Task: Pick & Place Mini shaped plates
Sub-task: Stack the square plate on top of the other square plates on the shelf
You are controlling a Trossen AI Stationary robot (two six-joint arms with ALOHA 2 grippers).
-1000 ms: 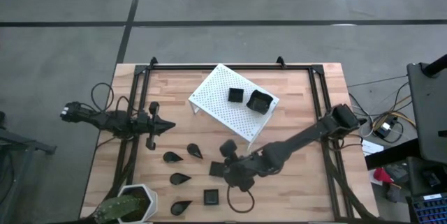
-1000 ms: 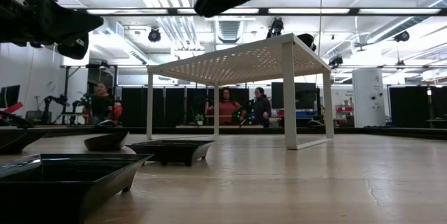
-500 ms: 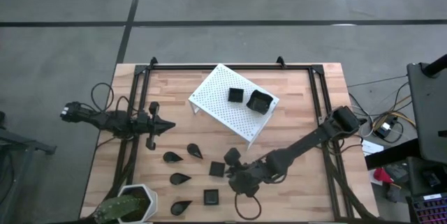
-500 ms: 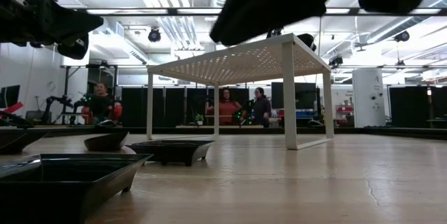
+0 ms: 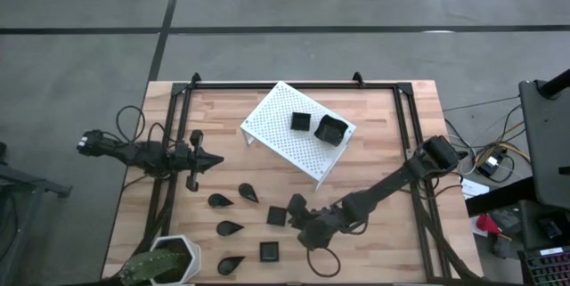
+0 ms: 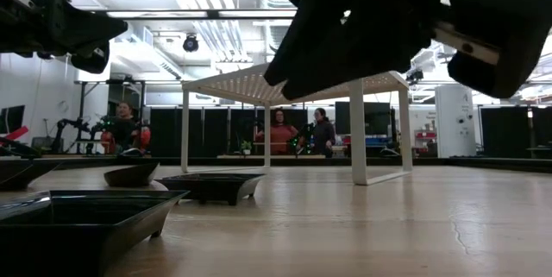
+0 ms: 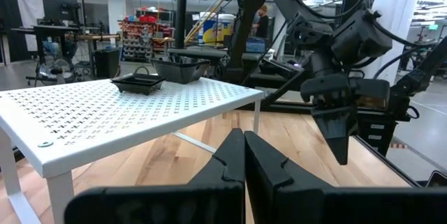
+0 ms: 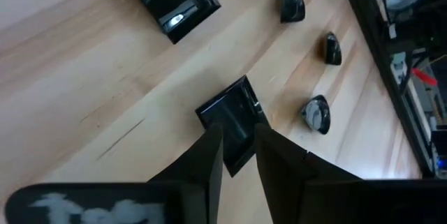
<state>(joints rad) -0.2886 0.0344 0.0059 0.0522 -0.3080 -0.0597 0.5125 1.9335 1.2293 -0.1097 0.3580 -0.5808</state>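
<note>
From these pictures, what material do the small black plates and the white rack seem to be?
Small black plates: glossy, with bright highlights; probably glazed ceramic or plastic, cannot tell which. White rack: thin sheet full of regular holes on slim legs; looks like painted metal.

overhead, table-level, two wrist views (shared rack (image 5: 297, 132))

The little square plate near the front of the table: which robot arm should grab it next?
The right arm, probably. Its tool hovers by that square plate, which sits in the middle of its wrist view. The left tool waits far off by the table's left edge.
</note>
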